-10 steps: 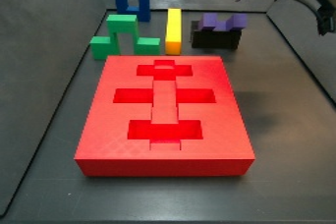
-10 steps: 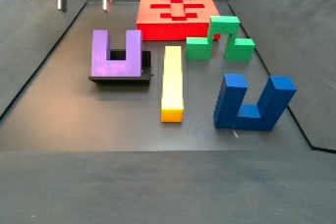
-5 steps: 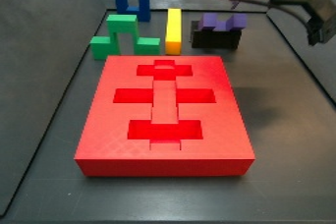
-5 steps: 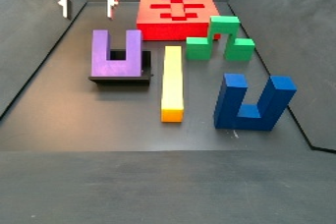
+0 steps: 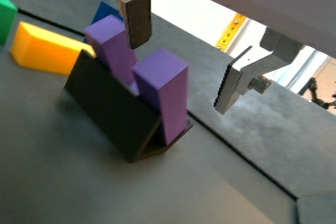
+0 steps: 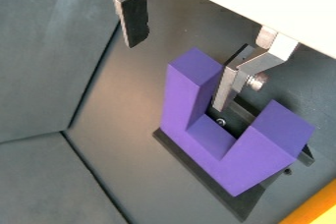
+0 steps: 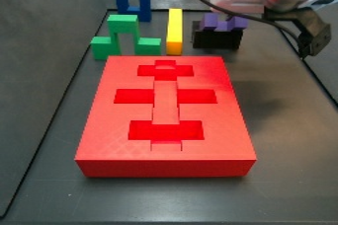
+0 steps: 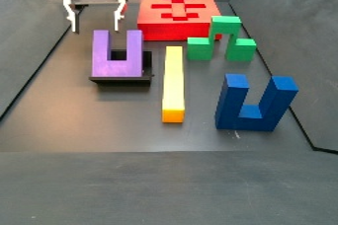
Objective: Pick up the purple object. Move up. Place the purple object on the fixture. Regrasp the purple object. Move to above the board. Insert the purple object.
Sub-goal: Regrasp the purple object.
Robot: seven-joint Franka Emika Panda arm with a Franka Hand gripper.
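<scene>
Dark tabletop in both side views: the gripper point(image 8: 101, 14), jaws apart and empty, is closing in from its earlier spot toward the purple object point(image 8: 117, 55) leaning on the fixture point(image 7: 218, 39). In a wrist view, its fingers point(image 6: 133, 17) are hanging beside the purple prongs, suggesting the regrasp is coming.

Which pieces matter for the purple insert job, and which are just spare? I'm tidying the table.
Job:
purple object, leaning on the fixture
board
gripper, open, just above the purple object

Spare:
yellow bar
blue block
green block

Dark grey floor point(image 8: 79, 170) (matte), bounded by dark sloping walls point(image 8: 27, 2).
</scene>
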